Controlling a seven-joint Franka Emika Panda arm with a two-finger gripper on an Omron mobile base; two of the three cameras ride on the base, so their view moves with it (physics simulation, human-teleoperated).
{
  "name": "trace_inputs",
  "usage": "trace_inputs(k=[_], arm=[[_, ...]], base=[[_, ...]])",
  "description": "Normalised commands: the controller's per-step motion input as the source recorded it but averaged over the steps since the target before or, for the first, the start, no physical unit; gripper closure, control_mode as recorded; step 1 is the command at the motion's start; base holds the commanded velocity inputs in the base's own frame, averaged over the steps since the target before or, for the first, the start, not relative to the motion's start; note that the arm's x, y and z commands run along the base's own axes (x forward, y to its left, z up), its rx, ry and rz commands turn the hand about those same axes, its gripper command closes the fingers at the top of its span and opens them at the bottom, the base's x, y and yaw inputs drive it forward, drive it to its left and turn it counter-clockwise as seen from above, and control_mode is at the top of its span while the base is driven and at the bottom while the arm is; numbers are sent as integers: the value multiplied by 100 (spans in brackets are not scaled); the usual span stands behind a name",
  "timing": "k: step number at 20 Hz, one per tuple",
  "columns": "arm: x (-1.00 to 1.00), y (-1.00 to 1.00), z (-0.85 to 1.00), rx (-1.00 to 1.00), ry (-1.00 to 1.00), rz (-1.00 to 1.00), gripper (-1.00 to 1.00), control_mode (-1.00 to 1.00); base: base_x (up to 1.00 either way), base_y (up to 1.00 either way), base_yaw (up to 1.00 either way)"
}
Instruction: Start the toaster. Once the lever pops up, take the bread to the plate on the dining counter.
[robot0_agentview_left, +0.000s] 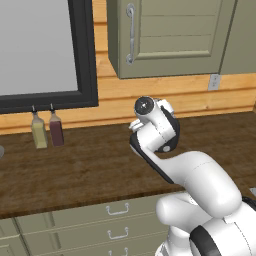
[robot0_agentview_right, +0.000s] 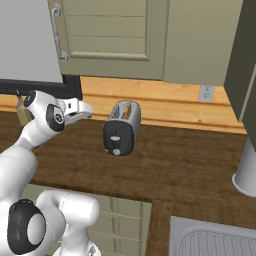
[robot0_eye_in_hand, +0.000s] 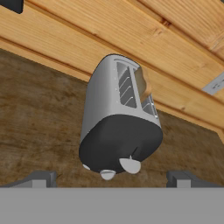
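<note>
We saw the tool (robot0_eye_in_hand: 109, 177) open before the toaster (robot0_agentview_right: 121, 128), bread (robot0_agentview_right: 127, 109) slotted, near the worktop's (robot0_agentview_right: 190, 165) back edge

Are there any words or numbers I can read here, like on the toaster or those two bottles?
None: no word, number or brand can be read in these pictures.
The toaster: black end panel is plain, no writing.
The two bottles: no label text to be seen.
The wall outlet: plain, no marks readable.
The cabinet door: plain, no sign.
</note>
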Motion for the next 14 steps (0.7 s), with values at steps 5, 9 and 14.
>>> trace_inputs(k=[5,9,14], arm=[[0,0,0,0,0,0,-100,-100],[0,0,0,0,0,0,-100,-100],[0,0,0,0,0,0,-100,-100]], base=[[0,0,0],[0,0,0],[0,0,0]])
